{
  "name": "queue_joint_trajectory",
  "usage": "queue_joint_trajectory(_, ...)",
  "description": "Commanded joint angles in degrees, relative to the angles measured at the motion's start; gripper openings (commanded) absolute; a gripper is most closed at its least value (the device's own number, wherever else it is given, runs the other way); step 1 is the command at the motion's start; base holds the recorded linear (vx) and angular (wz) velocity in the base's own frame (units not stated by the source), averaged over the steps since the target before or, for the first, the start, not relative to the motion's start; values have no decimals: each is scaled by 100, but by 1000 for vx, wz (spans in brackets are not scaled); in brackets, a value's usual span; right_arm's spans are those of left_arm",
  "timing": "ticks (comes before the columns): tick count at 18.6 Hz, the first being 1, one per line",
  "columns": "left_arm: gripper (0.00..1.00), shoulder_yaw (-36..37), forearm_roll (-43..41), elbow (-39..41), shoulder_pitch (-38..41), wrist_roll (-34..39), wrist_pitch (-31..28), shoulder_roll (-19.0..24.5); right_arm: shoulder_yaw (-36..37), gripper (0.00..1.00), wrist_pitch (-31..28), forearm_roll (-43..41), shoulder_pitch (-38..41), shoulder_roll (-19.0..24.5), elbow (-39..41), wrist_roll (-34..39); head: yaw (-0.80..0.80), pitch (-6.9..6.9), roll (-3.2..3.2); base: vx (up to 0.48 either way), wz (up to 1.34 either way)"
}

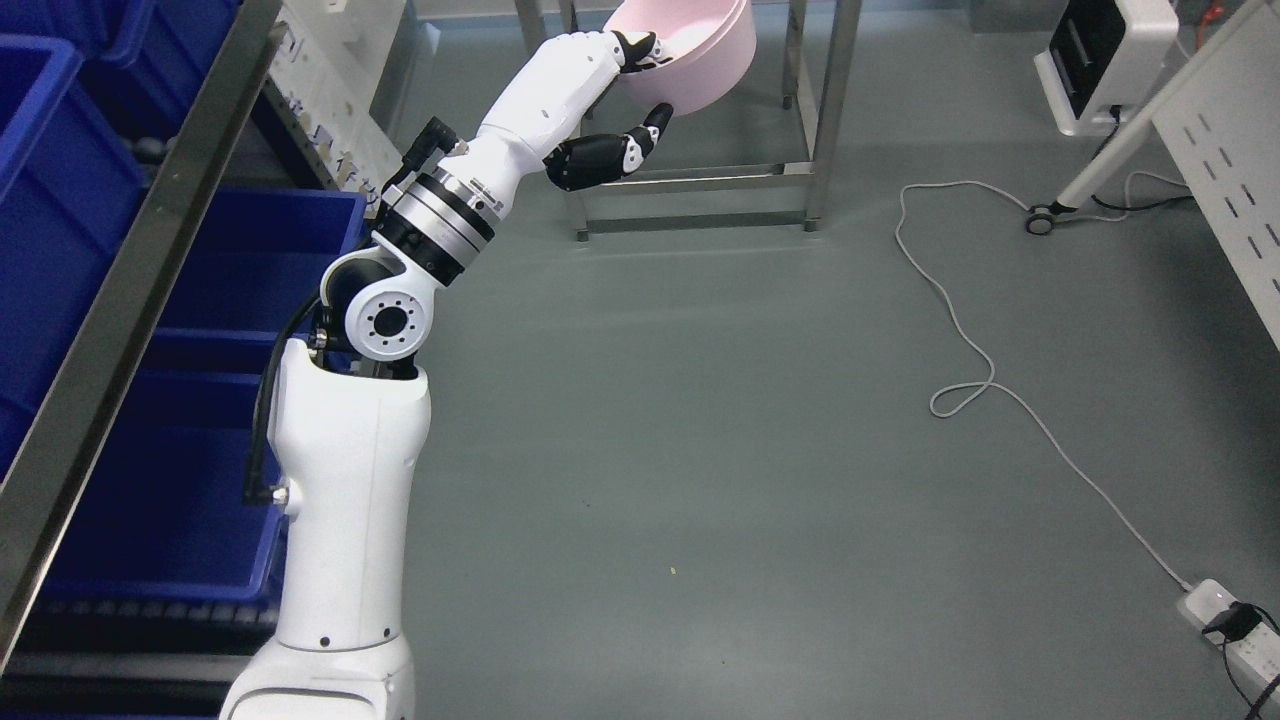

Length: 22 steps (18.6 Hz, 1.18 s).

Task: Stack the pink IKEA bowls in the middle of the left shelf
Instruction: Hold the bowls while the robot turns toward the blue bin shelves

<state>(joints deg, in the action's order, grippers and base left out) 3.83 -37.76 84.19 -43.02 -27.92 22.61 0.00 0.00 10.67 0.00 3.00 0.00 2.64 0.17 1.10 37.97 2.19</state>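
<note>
Pink bowl (690, 50) is held tilted, its opening turned up and leftward, gripped at the rim by the left hand (625, 95) above the floor (700, 450).

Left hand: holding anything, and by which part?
Yes. The left hand holds a pink bowl at its rim, fingers inside, thumb under the outer wall.

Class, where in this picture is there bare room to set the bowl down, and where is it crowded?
Bare floor lies between the left hand's arm and the white cable. Crowded: blue bins on the shelf at left, metal frame beneath the pink bowl.
</note>
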Motion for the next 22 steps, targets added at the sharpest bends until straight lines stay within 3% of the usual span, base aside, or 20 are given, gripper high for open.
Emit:
queue_joint_trajectory(1, 4, 12, 110, -17, -181, 6, -99, 100, 62, 100, -3, 44, -1, -100, 0, 0, 0, 0, 0, -257, 440)
queue_joint_trajectory(11, 4, 372, 391, 53, -286, 58, -116, 100, 62, 100, -3, 44, -1, -100, 0, 9, 0, 0, 0, -143, 513)
queue_joint_trajectory(22, 5, 522, 866, 54, -1138, 76, -441, 100, 61, 100, -3, 44, -1, -100, 0, 9, 0, 0, 0, -65, 601)
